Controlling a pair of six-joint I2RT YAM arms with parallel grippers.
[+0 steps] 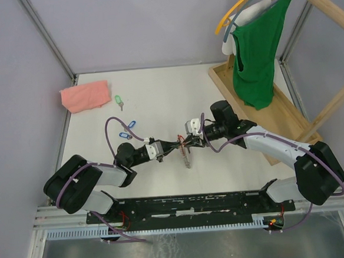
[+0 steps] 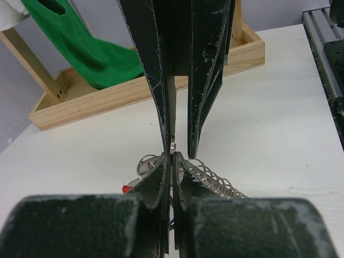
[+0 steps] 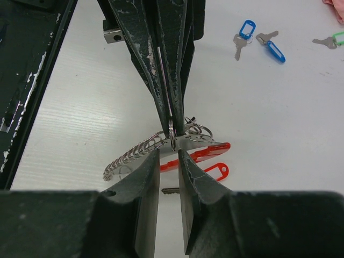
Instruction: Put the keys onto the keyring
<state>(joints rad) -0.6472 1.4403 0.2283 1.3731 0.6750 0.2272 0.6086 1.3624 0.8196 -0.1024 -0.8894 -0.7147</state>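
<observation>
The keyring [image 1: 187,155] is held up over mid-table, a grey strip with a row of loops [image 3: 133,153] and a red band [image 3: 201,154]. The red-tagged key [image 3: 216,172] hangs beside it. My left gripper [image 1: 172,145] is shut on one small ring [image 3: 171,130] at the keyring's end, as the left wrist view [image 2: 172,155] shows. My right gripper [image 1: 190,142] faces it tip to tip, open, its fingers [image 3: 189,166] either side of that ring. Two blue-tagged keys [image 1: 127,128] and a green-tagged key [image 1: 118,101] lie to the far left.
A pink folded cloth [image 1: 85,95] lies at the far left corner. A wooden rack [image 1: 289,112] with a green shirt [image 1: 258,46] on a hanger stands at the right. Purple cables loop over both arms.
</observation>
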